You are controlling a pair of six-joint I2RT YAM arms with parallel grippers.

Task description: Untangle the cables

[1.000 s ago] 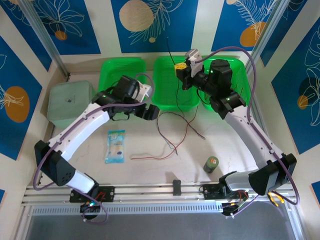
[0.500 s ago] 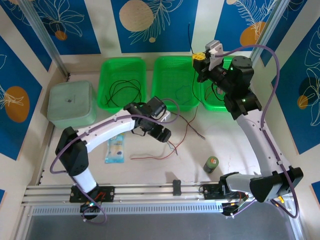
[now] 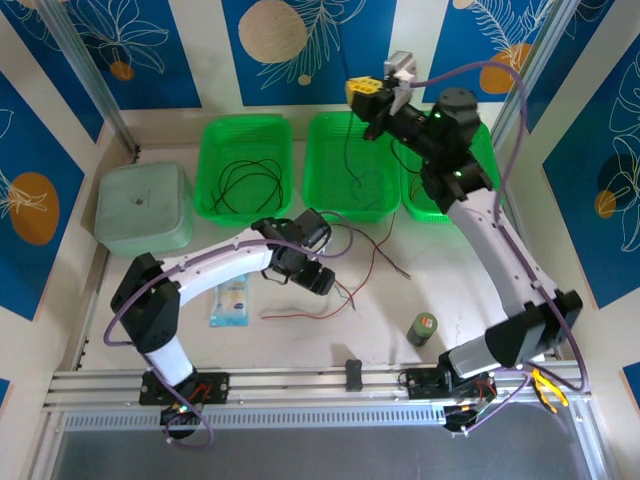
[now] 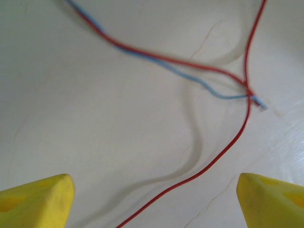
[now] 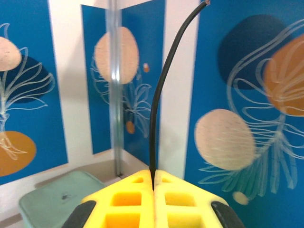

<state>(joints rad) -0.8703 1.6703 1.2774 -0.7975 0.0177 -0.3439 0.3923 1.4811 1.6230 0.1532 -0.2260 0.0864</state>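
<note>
The cables lie in three places. On the table (image 3: 420, 290), a red cable (image 4: 209, 164) and a blue cable (image 4: 211, 90) sprawl loose near the centre. In my left wrist view they meet in a small knot at 2 o'clock, and the red one sweeps down from there toward 6. A black coil (image 3: 245, 180) lies inside the left basket (image 3: 208, 165), at 10 o'clock in the top view. A black cable (image 5: 159, 95) is pinched in my right gripper (image 5: 153, 176). Its free end rises toward 12 o'clock in the right wrist view, and in the top view its lower part hangs into the middle basket (image 3: 350, 214).

My right gripper's yellow fingers are pressed together with only that cable between them, held high at 12 o'clock above the middle basket's far edge. My left gripper (image 4: 153, 197) is spread wide and holds nothing. Its two yellow tips sit at 7 and 5 o'clock in the wrist view, with the red cable passing between them on the table below.

The right basket (image 3: 412, 195) stands at 1 o'clock. A pale green box (image 3: 140, 205) sits at 9, a packet (image 3: 232, 295) at 7 and a small can (image 3: 424, 327) at 5.
</note>
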